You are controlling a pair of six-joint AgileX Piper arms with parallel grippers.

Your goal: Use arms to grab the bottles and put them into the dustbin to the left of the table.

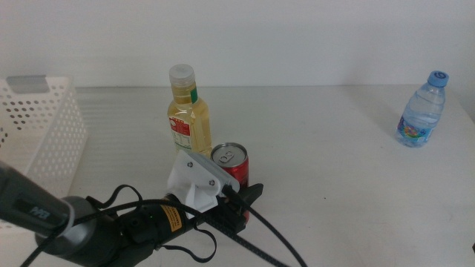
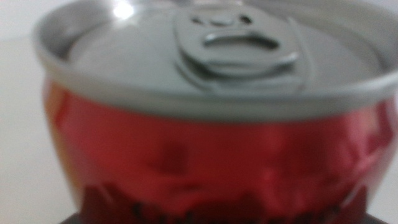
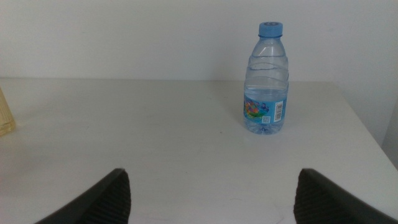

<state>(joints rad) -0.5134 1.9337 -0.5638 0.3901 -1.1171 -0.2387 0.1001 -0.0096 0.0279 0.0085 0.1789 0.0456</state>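
The left gripper (image 1: 239, 199) sits low at the bottom centre of the middle view, right up against the can (image 1: 230, 165), which fills the left wrist view. Whether its fingers have closed on the can I cannot tell; they are hidden there. The can stands upright just below and right of the yellow bottle (image 1: 188, 110).

To do this step well, squeeze the can's lower body squarely, lift straight up so the bottle isn't knocked, then carry left to the bin (image 1: 41, 133) at the left edge.

The right gripper (image 3: 211, 193) waits with fingers spread wide, facing the water bottle (image 1: 422, 111) at the upper right of the worktop (image 1: 326, 148).
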